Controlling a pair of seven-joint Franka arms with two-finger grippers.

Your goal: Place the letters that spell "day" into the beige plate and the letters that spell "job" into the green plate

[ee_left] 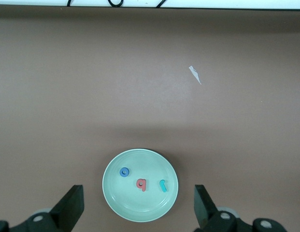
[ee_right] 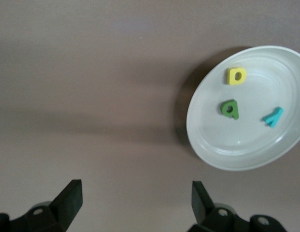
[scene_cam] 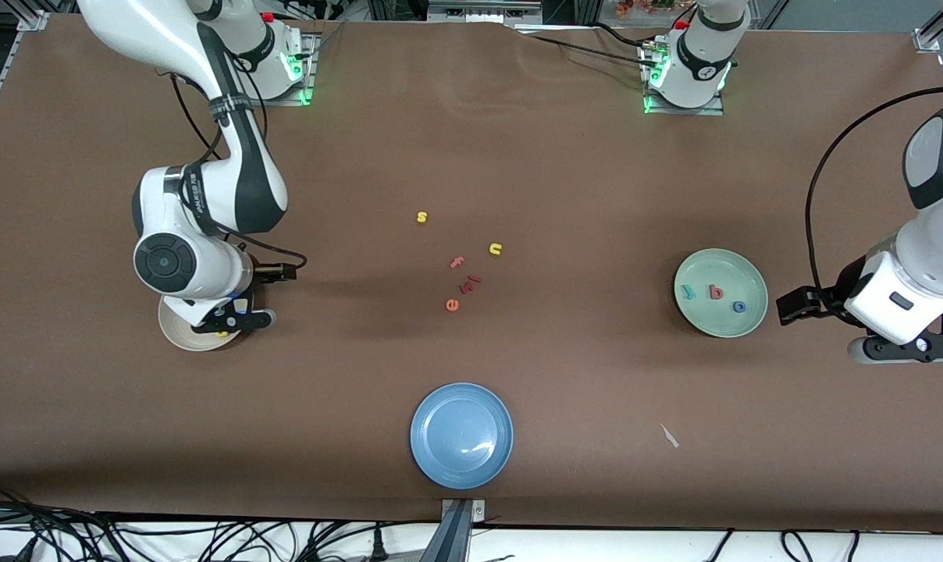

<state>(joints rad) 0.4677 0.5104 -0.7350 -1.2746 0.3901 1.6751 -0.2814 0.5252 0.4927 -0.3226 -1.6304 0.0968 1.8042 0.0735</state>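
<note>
The beige plate [ee_right: 198, 140] holds a yellow "d" [ee_right: 235, 76], a green "a" [ee_right: 229, 108] and a teal "y" [ee_right: 273, 116]. In the front view my right hand hides most of this plate [scene_cam: 173, 334]. My right gripper [ee_right: 135, 198] is open and empty over bare table at the plate's edge. The green plate [ee_left: 111, 198] carries a blue "o" [ee_left: 124, 172], a red-pink "b" [ee_left: 141, 183] and a teal "j" [ee_left: 163, 185]. My left gripper [ee_left: 138, 205] hangs open and empty well above the table by the green plate [scene_cam: 720, 261], toward the left arm's end.
A blue plate [scene_cam: 461, 435] sits near the front edge. Mid-table lie a yellow "s" [scene_cam: 421, 217], a yellow "n" [scene_cam: 495, 249], a pinkish "f" [scene_cam: 457, 262], an orange "e" [scene_cam: 452, 304] and a small red piece [scene_cam: 471, 282]. A white paper scrap [scene_cam: 669, 435] lies nearer the camera than the green plate.
</note>
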